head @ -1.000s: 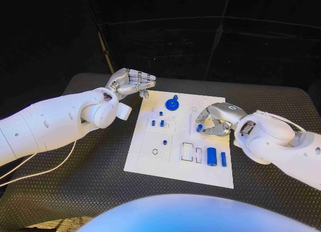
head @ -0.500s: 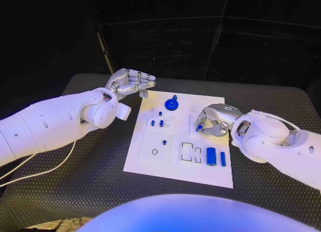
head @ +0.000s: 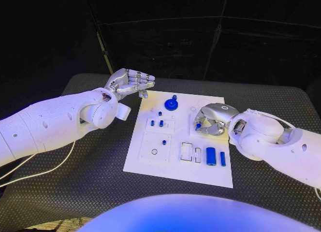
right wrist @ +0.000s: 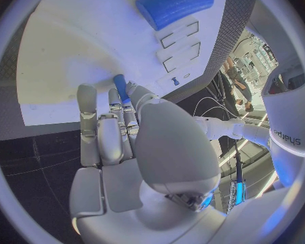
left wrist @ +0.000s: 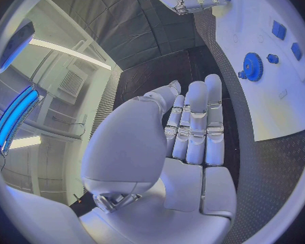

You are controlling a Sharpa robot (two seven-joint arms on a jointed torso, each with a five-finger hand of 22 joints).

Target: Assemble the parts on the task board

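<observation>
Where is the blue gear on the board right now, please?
In the head view, the blue gear sits near the white board's far edge, just right of the left hand.

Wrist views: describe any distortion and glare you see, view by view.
Left wrist view: fisheye bends the task board edge into a curve; bright ceiling strip lights glare beside the left hand. Right wrist view: board edge equally bowed; right hand fingers evenly lit.
</observation>
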